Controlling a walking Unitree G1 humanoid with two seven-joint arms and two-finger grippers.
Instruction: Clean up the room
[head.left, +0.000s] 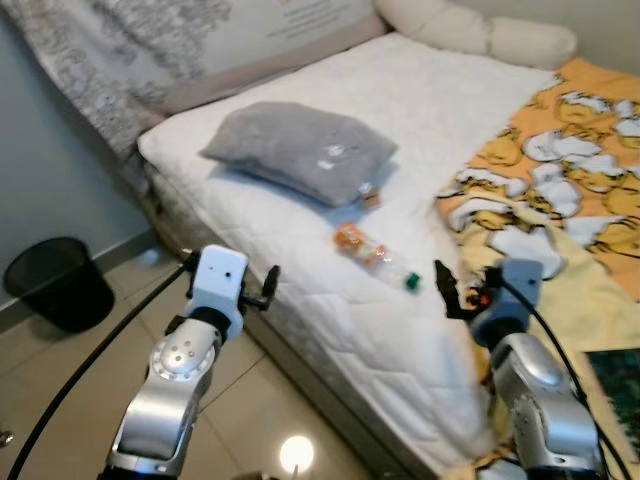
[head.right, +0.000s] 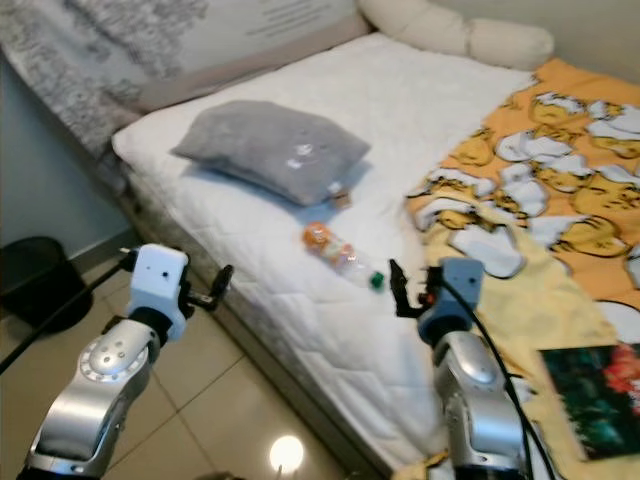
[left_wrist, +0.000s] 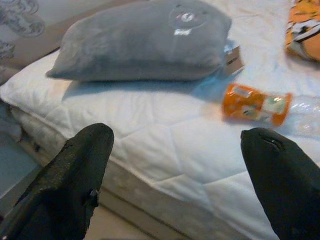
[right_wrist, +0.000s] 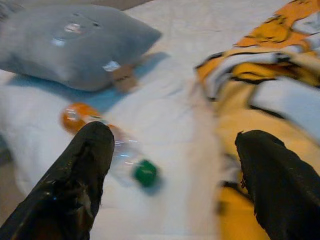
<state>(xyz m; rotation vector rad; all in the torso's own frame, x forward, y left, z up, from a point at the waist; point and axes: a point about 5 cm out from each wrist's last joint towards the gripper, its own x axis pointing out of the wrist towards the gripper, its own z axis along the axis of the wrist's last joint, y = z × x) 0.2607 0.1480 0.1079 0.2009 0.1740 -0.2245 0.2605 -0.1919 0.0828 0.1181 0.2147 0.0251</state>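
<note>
Two grippers — left gripper (left_wrist: 175, 175), right gripper (right_wrist: 172, 175) — are hovering, jaws wide open and empty, near the bottle (head.left: 376, 254) lying on the bed (head.left: 300, 300).

Evenly bright; right wrist view somewhat blurred.

Both silver arms reach forward, bent at the elbow. The left pincer (left_wrist: 175, 175) has its two black fingers (left_wrist: 70, 185) spread wide, nothing between them. The right pincer (right_wrist: 172, 175) is likewise agape (fingers (right_wrist: 75, 185) blurred), and holds nothing.
</note>
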